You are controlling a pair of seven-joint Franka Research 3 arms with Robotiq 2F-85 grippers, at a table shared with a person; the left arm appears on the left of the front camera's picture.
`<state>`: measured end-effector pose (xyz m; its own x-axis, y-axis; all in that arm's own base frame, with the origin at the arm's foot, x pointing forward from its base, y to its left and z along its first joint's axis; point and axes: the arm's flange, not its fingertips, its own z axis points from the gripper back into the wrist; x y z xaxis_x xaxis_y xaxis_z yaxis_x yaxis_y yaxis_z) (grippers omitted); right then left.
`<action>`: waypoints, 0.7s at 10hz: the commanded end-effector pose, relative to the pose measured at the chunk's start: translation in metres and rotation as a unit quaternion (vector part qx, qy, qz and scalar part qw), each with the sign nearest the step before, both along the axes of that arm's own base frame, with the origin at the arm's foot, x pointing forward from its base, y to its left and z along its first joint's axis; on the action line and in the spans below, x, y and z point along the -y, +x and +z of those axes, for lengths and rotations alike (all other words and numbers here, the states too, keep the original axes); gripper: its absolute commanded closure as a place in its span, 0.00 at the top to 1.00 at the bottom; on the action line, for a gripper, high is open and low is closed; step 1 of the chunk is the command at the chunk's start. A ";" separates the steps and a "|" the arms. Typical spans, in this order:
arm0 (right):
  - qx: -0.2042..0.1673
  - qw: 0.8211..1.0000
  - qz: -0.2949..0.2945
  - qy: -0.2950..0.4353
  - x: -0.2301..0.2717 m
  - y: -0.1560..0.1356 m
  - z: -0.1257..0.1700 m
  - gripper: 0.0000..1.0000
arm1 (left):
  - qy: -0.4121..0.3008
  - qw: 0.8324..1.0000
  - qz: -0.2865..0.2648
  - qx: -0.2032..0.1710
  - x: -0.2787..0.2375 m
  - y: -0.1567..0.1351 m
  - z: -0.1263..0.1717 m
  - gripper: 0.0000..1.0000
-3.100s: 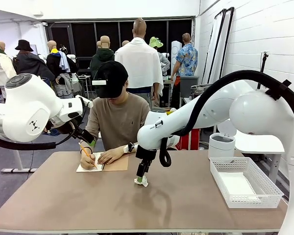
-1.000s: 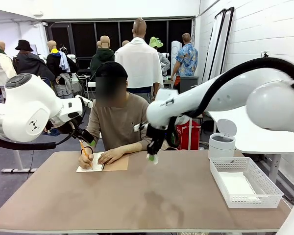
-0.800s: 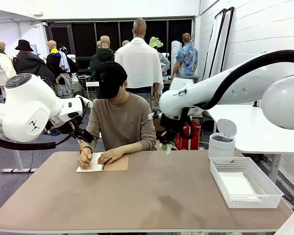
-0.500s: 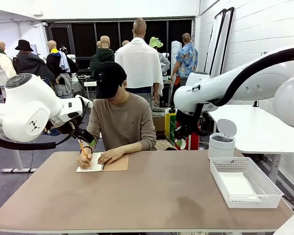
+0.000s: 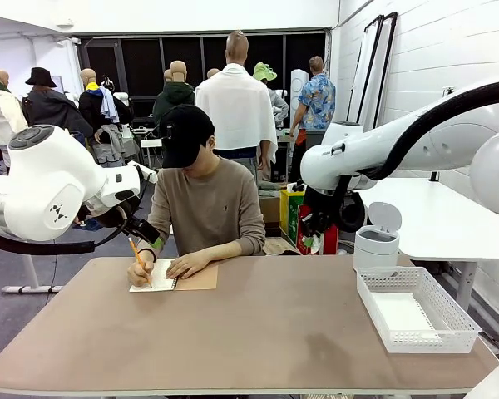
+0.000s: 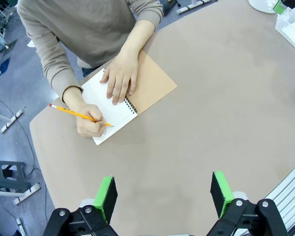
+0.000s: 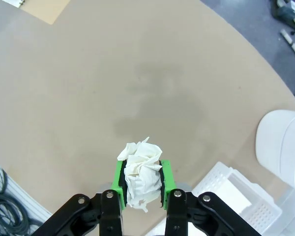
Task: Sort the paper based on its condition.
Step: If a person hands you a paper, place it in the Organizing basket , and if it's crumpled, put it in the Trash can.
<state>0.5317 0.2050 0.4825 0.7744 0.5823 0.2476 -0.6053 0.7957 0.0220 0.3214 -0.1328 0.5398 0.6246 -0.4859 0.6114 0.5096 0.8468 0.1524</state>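
The crumpled paper (image 7: 140, 164), a tight white wad, sits pinched in the right gripper (image 7: 141, 178), high above the table (image 7: 113, 88). This looks like the carry: being creased, it likely belongs in the small white bin (image 5: 375, 247), not the basket (image 5: 416, 312), so the arm must swing over and let go. The left gripper (image 6: 163, 194) hangs wide open, empty.
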 end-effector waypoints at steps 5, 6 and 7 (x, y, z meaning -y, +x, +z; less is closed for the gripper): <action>0.067 0.979 -0.189 0.019 0.050 0.027 0.010 0.33 | -0.002 1.000 0.001 -0.001 -0.001 0.000 0.000 1.00; 0.073 0.970 -0.230 0.024 0.065 0.033 0.010 0.33 | -0.002 1.000 0.001 -0.001 -0.001 0.000 0.000 1.00; 0.093 0.951 -0.296 0.012 0.085 0.041 0.009 0.33 | -0.002 1.000 0.001 -0.001 -0.001 0.000 0.000 1.00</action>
<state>0.5712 0.1181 0.5022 0.9030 0.1532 0.4013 -0.1812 0.9829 0.0323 0.3214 -0.1327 0.5399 0.6246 -0.4855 0.6116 0.5093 0.8470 0.1522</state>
